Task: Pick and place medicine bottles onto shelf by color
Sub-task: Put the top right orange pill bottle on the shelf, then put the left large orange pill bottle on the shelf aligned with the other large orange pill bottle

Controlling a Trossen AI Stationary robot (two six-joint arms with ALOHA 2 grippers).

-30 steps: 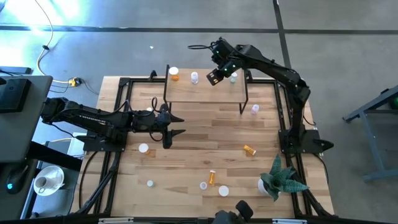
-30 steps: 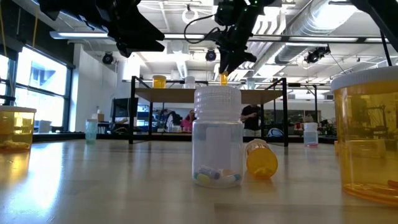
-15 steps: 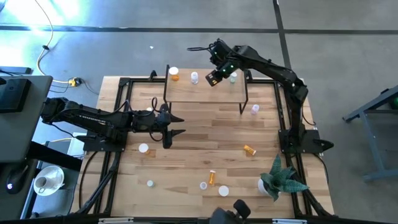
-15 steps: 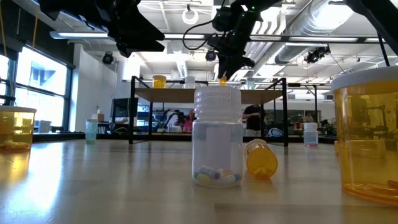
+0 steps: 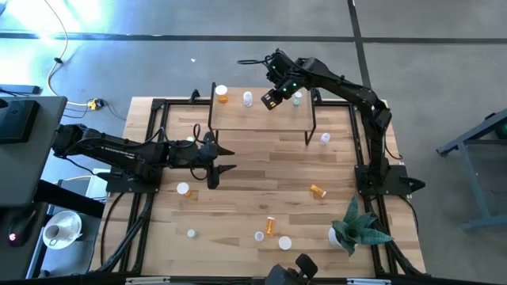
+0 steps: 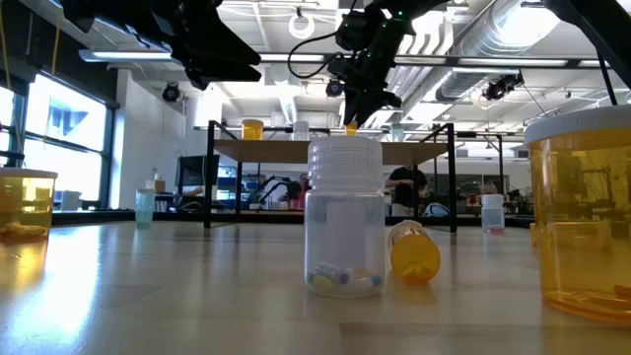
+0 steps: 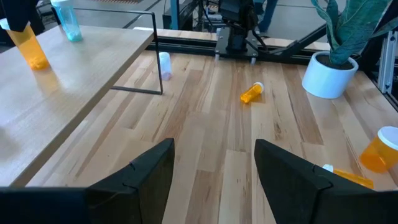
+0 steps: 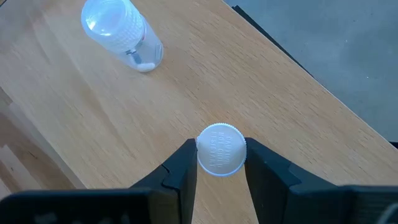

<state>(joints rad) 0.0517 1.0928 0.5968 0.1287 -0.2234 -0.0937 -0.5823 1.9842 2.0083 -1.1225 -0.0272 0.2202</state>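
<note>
The shelf (image 5: pixel 261 112) is set at the table's (image 5: pixel 261 174) far edge, and 3 bottles are seen on its board: an orange bottle (image 5: pixel 222 94) near the left end, a clear bottle (image 5: pixel 248 98) beside it, and a pale green bottle (image 5: pixel 297 98) toward the right end. Wide bare wood is left in the table's middle; loose vials are scattered at its margins, among them a lilac bottle (image 5: pixel 325 139) just past the shelf's right leg, a fallen orange bottle (image 5: pixel 318 191) on the right side, and several more along the near edge close to the potted plant (image 5: pixel 358 228). The right gripper (image 5: pixel 272 98) is held over the shelf between the clear and the green bottle, its fingers (image 8: pixel 180 171) closed against the white cap of a small bottle (image 8: pixel 221 149), which the low view shows as orange. Compared with 1 second ago, this gripper has been shifted slightly toward the clear bottle, while the shelf's 3 bottles are unmoved. The right arm is stretched from its base at the table's right edge up and across to the shelf. The left gripper (image 5: pixel 220 159) is parked above open tabletop left of centre, arm extended horizontally, jaws parted with nothing between them.
</note>
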